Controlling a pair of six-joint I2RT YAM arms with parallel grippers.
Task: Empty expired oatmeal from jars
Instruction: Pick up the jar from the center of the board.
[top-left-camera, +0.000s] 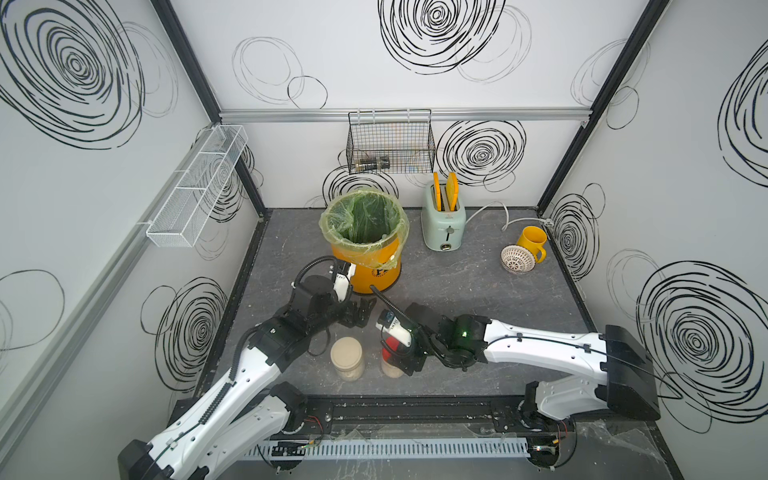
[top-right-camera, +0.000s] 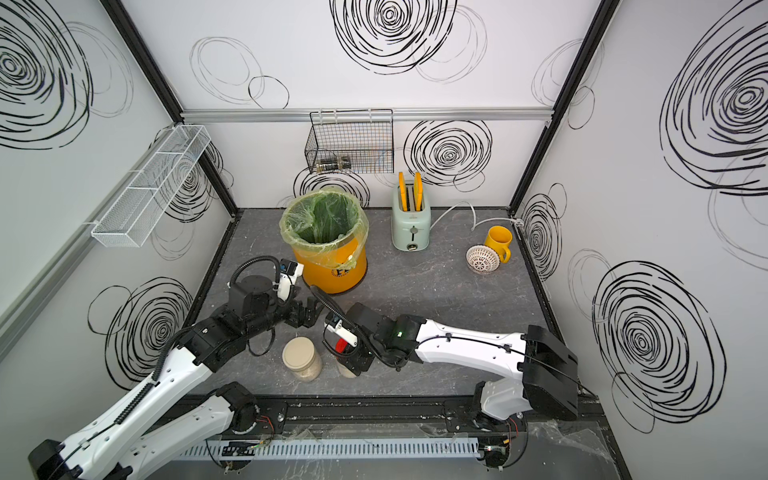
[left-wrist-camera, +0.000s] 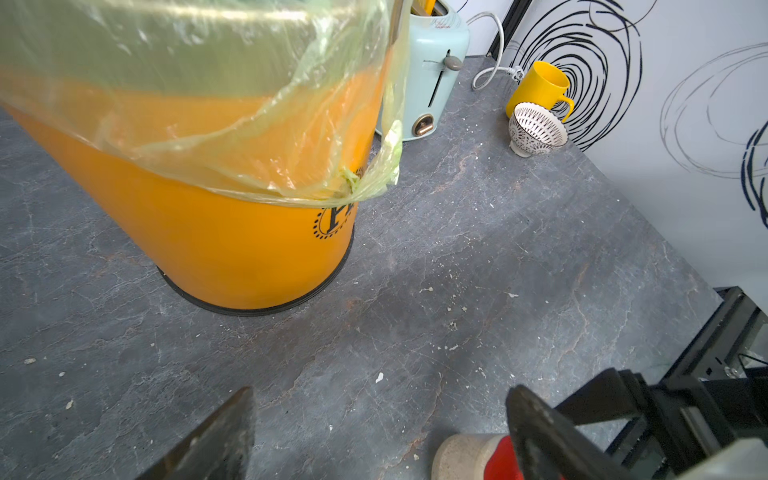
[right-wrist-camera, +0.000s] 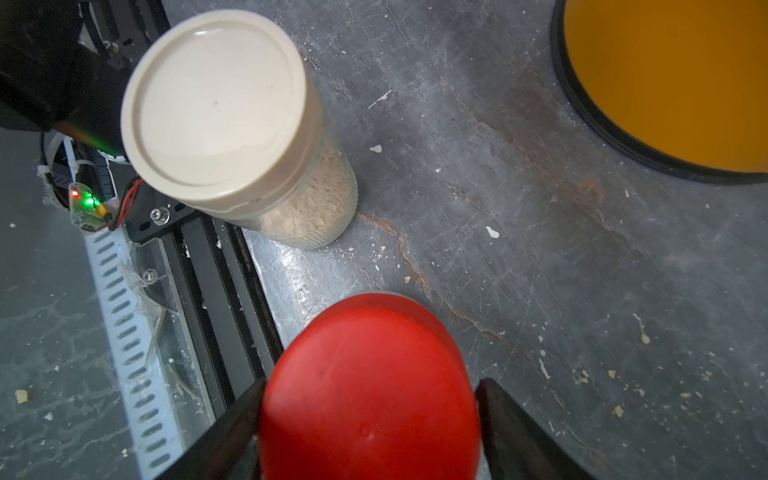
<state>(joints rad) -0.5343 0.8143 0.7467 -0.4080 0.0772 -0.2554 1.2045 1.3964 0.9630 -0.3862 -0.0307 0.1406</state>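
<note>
Grey marbled tabletop (top-left-camera: 478, 299), right jaws closing on red-lidded jar (top-left-camera: 390, 368), left jaws wide apart, empty, cream-lidded jar (top-left-camera: 347, 358) beside.

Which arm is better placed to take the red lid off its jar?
Right. The right gripper is closing on the red lid; the left gripper hangs open near the orange bucket, holding nothing.
</note>
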